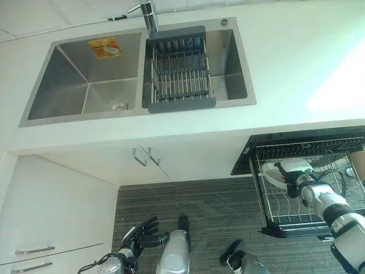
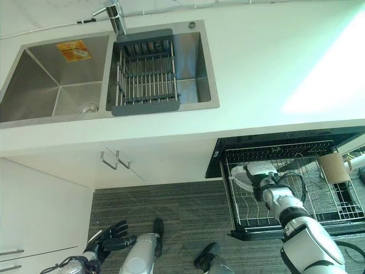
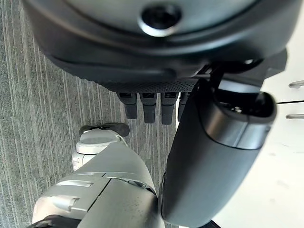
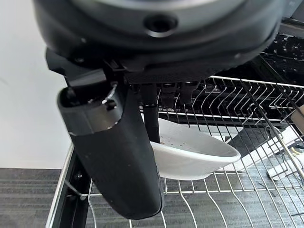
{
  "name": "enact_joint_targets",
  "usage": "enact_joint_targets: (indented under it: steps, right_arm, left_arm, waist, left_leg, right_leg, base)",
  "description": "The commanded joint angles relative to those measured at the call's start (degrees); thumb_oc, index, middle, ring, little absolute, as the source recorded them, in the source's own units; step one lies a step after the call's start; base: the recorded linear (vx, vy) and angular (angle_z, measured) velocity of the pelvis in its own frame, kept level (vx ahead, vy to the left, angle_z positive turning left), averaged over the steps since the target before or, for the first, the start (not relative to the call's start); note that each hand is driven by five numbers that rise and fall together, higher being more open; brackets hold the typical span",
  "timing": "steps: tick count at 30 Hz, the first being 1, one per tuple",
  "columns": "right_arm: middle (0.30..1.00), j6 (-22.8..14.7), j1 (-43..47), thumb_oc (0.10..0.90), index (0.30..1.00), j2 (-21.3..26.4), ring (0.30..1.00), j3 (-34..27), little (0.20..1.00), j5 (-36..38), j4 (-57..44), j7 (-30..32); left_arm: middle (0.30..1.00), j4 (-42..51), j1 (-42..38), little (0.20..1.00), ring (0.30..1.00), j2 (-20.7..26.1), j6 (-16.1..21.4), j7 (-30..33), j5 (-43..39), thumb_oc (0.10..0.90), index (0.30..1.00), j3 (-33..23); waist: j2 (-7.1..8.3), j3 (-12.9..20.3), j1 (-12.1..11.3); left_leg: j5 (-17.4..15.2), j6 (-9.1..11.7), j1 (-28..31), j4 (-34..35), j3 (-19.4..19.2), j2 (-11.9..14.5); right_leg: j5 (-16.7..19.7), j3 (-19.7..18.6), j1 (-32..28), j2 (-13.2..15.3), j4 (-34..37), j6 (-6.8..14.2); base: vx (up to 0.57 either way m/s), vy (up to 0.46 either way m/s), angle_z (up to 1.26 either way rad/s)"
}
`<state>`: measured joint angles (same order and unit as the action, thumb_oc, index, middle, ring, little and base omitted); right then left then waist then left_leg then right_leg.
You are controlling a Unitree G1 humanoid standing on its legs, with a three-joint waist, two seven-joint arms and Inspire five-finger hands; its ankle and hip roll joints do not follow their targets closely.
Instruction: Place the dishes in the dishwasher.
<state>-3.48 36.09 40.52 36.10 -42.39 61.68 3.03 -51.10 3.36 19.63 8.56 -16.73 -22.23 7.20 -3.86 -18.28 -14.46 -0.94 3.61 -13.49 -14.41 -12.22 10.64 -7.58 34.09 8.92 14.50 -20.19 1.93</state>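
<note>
The robot's right hand (image 2: pixel 263 184) is at the lower right of the frame, reaching into the pulled-out dishwasher rack (image 2: pixel 239 212). It is open at the rim of a white bowl (image 4: pixel 194 154), with its fingers (image 4: pixel 151 123) inside the bowl and the thumb (image 4: pixel 114 156) outside it. The bowl sits tilted among the wire prongs near the rack's left side.

I think the bowl is hard and smooth, so it could slip. It could chip or break if it bumps the wires. It does not look heavy. The rim seems the best place to hold it, just where the hand is now.

The left hand (image 1: pixel 138 235) hangs low at the bottom left, over the grey carpet (image 1: pixel 217 211). Its fingers are loose and hold nothing.

A brown cup (image 2: pixel 332 167) stands farther right in the rack. Up above is a white counter (image 1: pixel 296 63) with a steel double sink (image 1: pixel 85 85). A dark drying rack (image 1: pixel 181 74) lies across the right basin, under the tap (image 1: pixel 149 14). White cupboards (image 1: pixel 51 211) fill the lower left.
</note>
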Motion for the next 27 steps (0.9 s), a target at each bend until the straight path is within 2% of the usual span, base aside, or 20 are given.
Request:
enact_joint_targets:
  steps: [1, 8, 13, 14, 16, 19, 24, 27]
  right_arm:
    - [0.9, 0.54, 1.92, 0.8, 0.9, 2.3, 0.9, 0.25, 0.9, 2.31, 2.61, -0.57]
    - [0.9, 1.11, 0.91, 0.8, 0.9, 3.66, 0.9, -2.96, 0.9, 4.46, 3.01, -0.22]
    - [0.9, -0.47, 0.25, 0.8, 0.9, 5.2, 0.9, -3.74, 0.9, 5.48, 2.67, -3.63]
    - [0.9, -0.05, -0.22, 0.8, 0.9, 6.2, 0.9, -4.47, 0.9, 10.44, 1.8, -7.94]
    - [0.9, 0.61, -0.71, 0.8, 0.9, 7.05, 0.9, -6.22, 0.9, 14.84, 1.86, -11.02]
    - [0.9, 0.58, -0.99, 0.8, 0.9, 8.27, 0.9, -8.62, 0.9, 19.89, 1.51, -11.44]
    - [0.9, 0.93, -5.48, 0.8, 0.9, 12.5, 0.9, -17.83, 0.9, 32.16, -7.13, -6.95]
    - [0.9, 3.32, -12.3, 0.8, 0.9, 13.13, 0.9, -26.06, 0.9, 37.65, -16.73, -3.69]
  left_arm:
    - [0.9, 2.9, 3.35, 0.9, 0.9, 3.65, 0.08, -0.26, 1.08, 0.8, 0.9, 3.29]
    - [0.9, 3.21, 3.8, 0.9, 0.9, 3.84, -0.79, -0.33, 1.58, 0.8, 0.9, 3.14]
    - [0.9, 3.43, 3.72, 0.9, 0.9, 4.34, -1.56, -0.71, 1.68, 0.8, 0.9, 2.98]
    - [0.9, 3.46, 3.61, 0.9, 0.9, 4.75, -2.01, -0.84, 1.64, 0.8, 0.9, 2.56]
    - [0.9, 3.42, 3.57, 0.9, 0.9, 5.05, -2.67, -0.64, 1.78, 0.8, 0.9, 2.17]
    - [0.9, 3.36, 3.93, 0.9, 0.9, 5.14, -3.18, -0.09, 2.15, 0.8, 0.9, 1.8]
    - [0.9, 2.7, 6.57, 0.9, 0.9, 5.22, -3.65, 0.44, 2.2, 0.8, 0.9, -0.57]
    - [0.9, 1.91, 7.91, 0.9, 0.9, 4.11, -3.79, 0.97, 2.13, 0.8, 0.9, -2.72]
  waist:
    - [0.95, 0.67, -1.61]
    - [1.59, 1.14, -0.6]
    - [2.14, 1.36, 0.12]
    - [2.68, 1.4, 0.65]
    - [3.1, 1.61, 1.04]
    - [3.53, 1.78, 1.46]
    - [4.52, 2.74, 4.11]
    - [5.16, 3.43, 6.58]
  left_leg:
    - [-7.53, 1.81, 0.8, -2.78, 0.37, 0.7]
    - [-7.71, 1.93, 2.12, -2.78, -0.26, 1.36]
    - [-7.82, 2.05, 2.9, -2.78, -0.81, 1.85]
    - [-7.91, 2.03, 3.54, -2.78, -1.17, 2.09]
    - [-7.95, 2.06, 4.07, -2.78, -1.51, 2.37]
    - [-7.96, 2.1, 4.66, -2.78, -1.75, 2.52]
    - [-8.21, 2.17, 6.11, -2.78, -2.84, 3.05]
    - [-8.52, 2.16, 6.99, -2.78, -4.08, 3.64]
  right_leg:
    - [-0.4, -3.2, -3.72, 3.04, 3.0, 7.46]
    - [-0.38, -3.83, -4.02, 2.59, 3.0, 7.39]
    - [-0.4, -4.41, -4.21, 2.32, 3.0, 7.37]
    - [-0.29, -4.71, -4.36, 2.2, 3.0, 7.36]
    - [-0.27, -4.76, -4.66, 2.05, 3.0, 7.29]
    - [-0.29, -4.83, -5.1, 1.77, 3.0, 7.2]
    - [-0.5, -6.16, -5.61, 0.72, 3.0, 7.08]
    - [-0.73, -7.37, -5.6, 0.09, 3.0, 6.97]
  base:
    - [0.0, 0.0, 0.0]
    - [0.0, 0.0, 0.0]
    - [-0.01, 0.004, -0.04]
    - [-0.02, 0.002, -0.07]
    - [-0.01, -0.001, -0.14]
    - [0.02, -0.005, -0.08]
    - [0.04, 0.0, -0.03]
    - [0.04, 0.005, -0.19]
